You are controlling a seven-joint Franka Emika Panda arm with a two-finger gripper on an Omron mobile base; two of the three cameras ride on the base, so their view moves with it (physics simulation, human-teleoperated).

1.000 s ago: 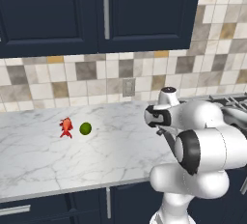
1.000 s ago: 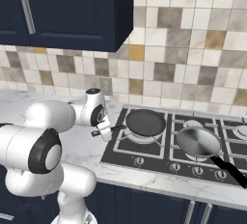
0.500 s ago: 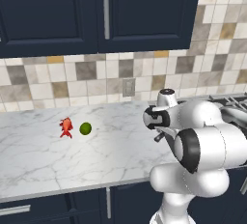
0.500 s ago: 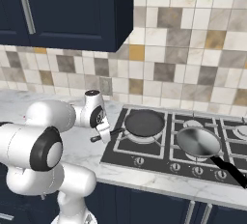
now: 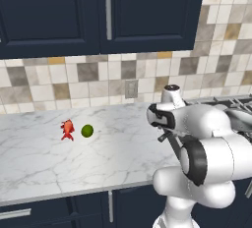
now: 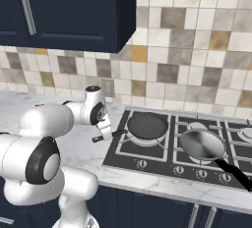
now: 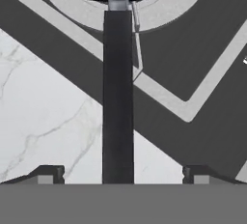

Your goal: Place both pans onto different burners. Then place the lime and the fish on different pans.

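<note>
Marble counter (image 5: 98, 158) meets black cooktop (image 6: 167, 156) under tiled backsplash (image 6: 197, 70).

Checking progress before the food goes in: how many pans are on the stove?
2: the black pan on the left front burner, the grey pan on the burner to its right.

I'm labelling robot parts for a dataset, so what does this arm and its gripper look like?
The arm is built of glossy white, rounded segments with dark grey discs at the joints, and a small dark cap tops the wrist. The gripper has two small dark finger tips with pale grey faces. No cables or markings show.
</note>
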